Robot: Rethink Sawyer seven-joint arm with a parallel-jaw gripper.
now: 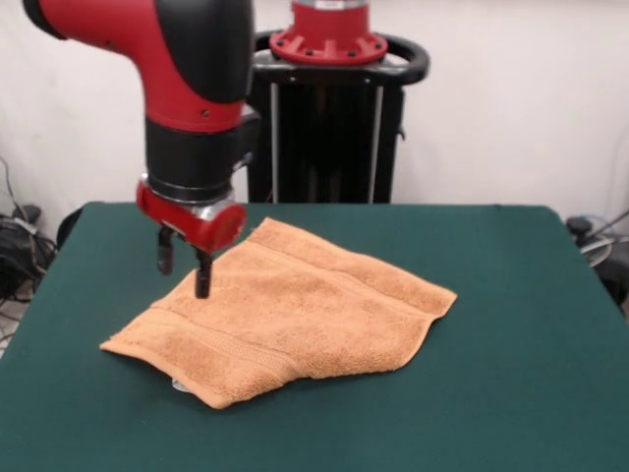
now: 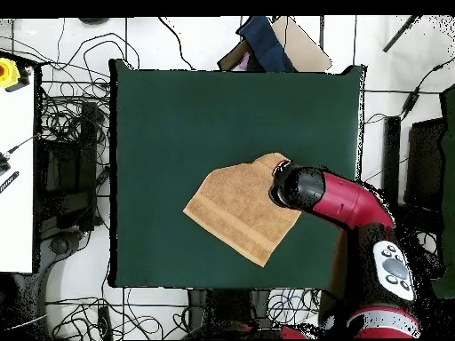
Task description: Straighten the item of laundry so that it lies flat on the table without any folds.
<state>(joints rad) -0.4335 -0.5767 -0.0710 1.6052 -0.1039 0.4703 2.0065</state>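
On the green table (image 1: 511, 324), a little to the picture's left of centre in the front view, lies the orange-tan towel (image 1: 295, 320). It is spread out in a rough diamond, with one corner pointing toward the camera's left, one toward the right, and a blunt one at the near edge. A woven band stripe runs along it close to the near-left edge, and another faint stripe crosses the upper part toward the right corner. The near edge looks doubled, with a thicker lip of cloth, and a small pale bit, perhaps a tag, peeks out beneath it. In the overhead view the towel (image 2: 240, 209) sits near the table's (image 2: 169, 133) middle, well clear of every edge.

The red and black arm (image 1: 187, 69) comes down from the upper left of the front view. Its claw (image 1: 183, 270) hangs over the towel's far-left edge with its two dark fingers (image 1: 202, 277) wide open and nothing between them. Both fingertips hang in the air above the cloth. From above, the arm (image 2: 342, 200) covers the towel's right-hand side, hiding the claw.
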